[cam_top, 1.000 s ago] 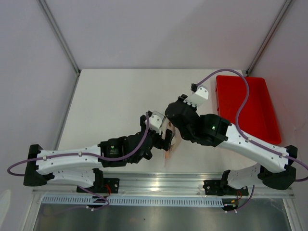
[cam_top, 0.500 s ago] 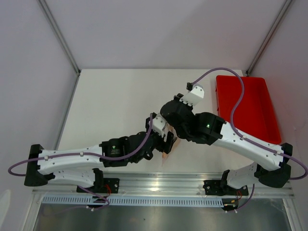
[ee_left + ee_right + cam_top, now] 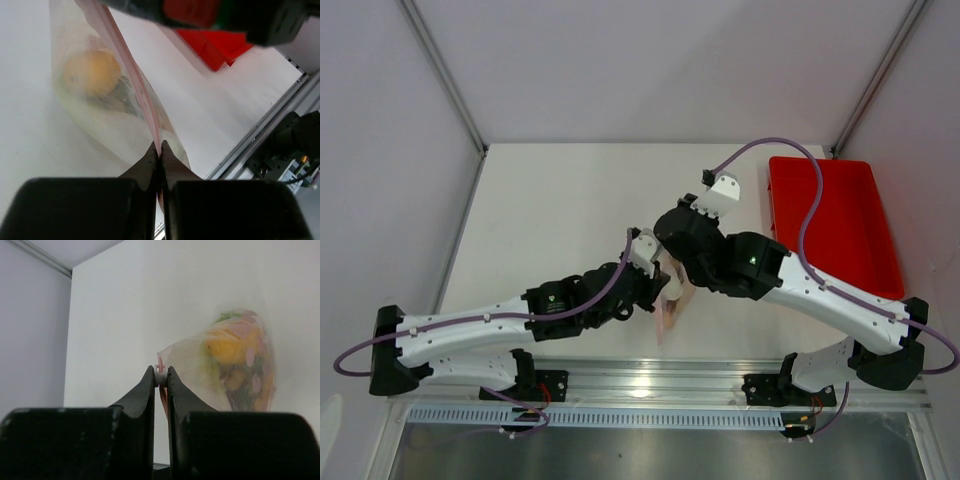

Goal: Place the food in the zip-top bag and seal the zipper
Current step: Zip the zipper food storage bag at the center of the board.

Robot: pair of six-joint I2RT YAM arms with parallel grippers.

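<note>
The clear, crinkly plastic bag [image 3: 90, 125], toy food [image 3: 92, 70] inside, is held at the near middle of the table [image 3: 550, 220]. Left fingers [image 3: 147, 167] and right fingers [image 3: 142, 395] each pinch its pinkish-red zipper strip [image 3: 131, 80]. Best keep the strip taut, with one pinch anchoring while the other slides firmly along.

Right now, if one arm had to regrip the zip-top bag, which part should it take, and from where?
Probably the zipper, approached edge-on from the zipper side, one finger on each face. It is a thin flat band, while the zip-top bag bulges round with food beneath it and looks slippery. The left gripper and right gripper both pinch it that way.
</note>
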